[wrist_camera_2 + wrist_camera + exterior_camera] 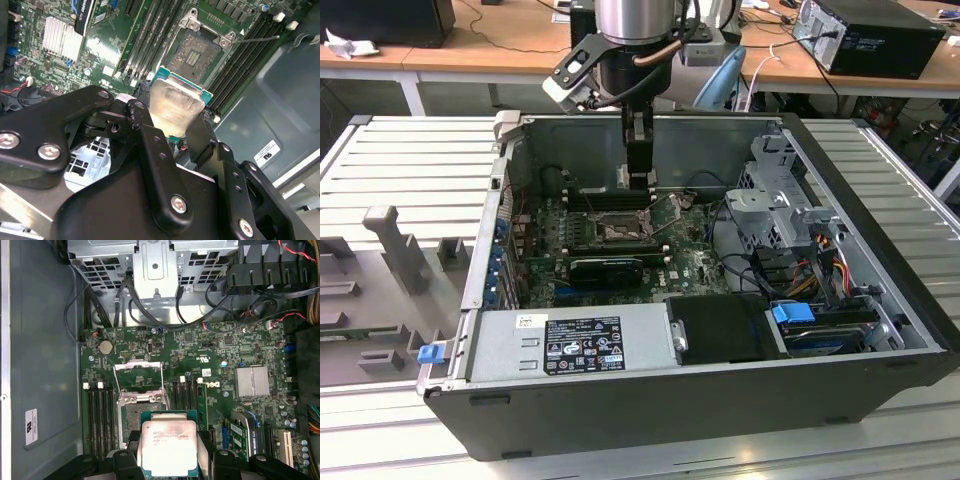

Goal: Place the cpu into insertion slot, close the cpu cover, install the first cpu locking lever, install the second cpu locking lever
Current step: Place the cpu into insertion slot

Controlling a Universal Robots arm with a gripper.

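Your gripper (pixel 639 182) hangs inside the open case (pixel 720 400), which lies on its side on the slatted table (pixel 410 160). Its two black fingers (pixel 150 145) are clamped on opposite edges of the cpu (pixel 175 102). You can see the chip's silvery top in both wrist views, with a thin green border round it (pixel 167 445).

The cpu is not seated. It is held above the board (pixel 225 350), and in the first wrist view it overlaps one edge of the slot (pixel 141 412). In the second wrist view one of its corners lies just beside the slot's (pixel 197 52) rim, and the dark contact field is bare.

The cover (pixel 138 374) is swung open. It rises from the slot's edge on the side toward the drive cage (pixel 155 270), and you can see board through its window. Two thin wire levers (pixel 164 390) are unlatched and run along the cover's sides. In the second wrist view, one of them (pixel 257 38) reaches out from the slot's corner across the memory slots (pixel 150 35).

Those long black memory slots flank the slot on two sides (pixel 97 412). A finned silver heatsink (pixel 252 381) sits further along the board, well apart from the slot. In the exterior view the slot (pixel 620 232) lies near the board's middle, and the gripper is over the side of it nearer the case's far wall. The power supply (pixel 575 345) fills the near edge.
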